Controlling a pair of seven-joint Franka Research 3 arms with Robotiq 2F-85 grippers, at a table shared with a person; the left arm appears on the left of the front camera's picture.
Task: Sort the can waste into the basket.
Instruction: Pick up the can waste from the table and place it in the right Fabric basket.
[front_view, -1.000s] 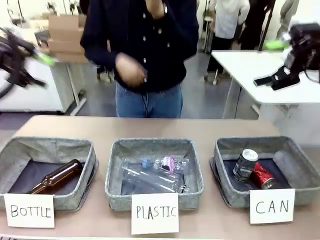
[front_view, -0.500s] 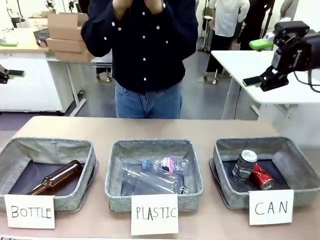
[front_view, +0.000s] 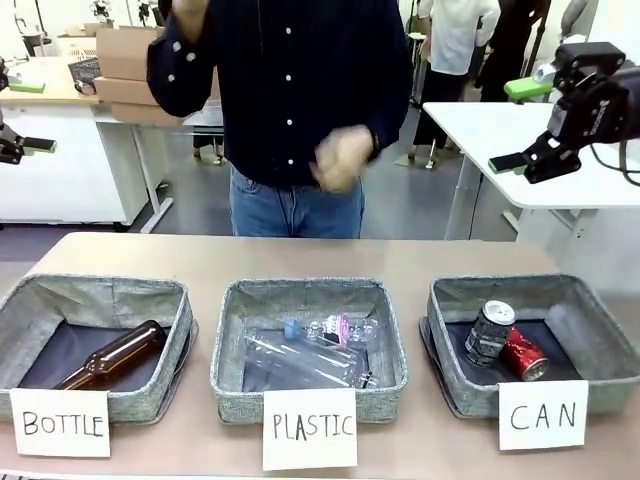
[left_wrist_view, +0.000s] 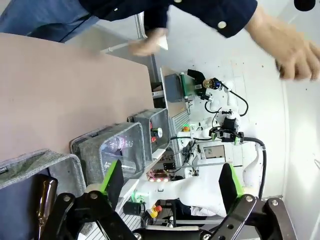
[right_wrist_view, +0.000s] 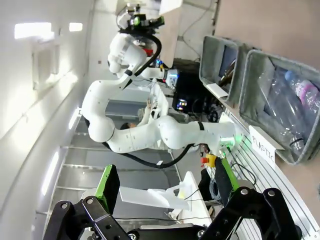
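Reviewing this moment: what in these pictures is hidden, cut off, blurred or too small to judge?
- Front view: the black can covers part of the red can; its print is too small to read.
- Front view: the person's hand is motion-blurred, so what it holds, if anything, is unclear.
- Front view: the left pincer is cut by the picture's edge.
- Front view: the brown bottle's neck end sits behind the BOTTLE card.

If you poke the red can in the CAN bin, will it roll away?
Probably only a little. The red can lies on its side, so it is apt to roll, but the black can rests against it and the basket walls would likely stop it. It looks small and thin-walled, so probably light and easily dented.
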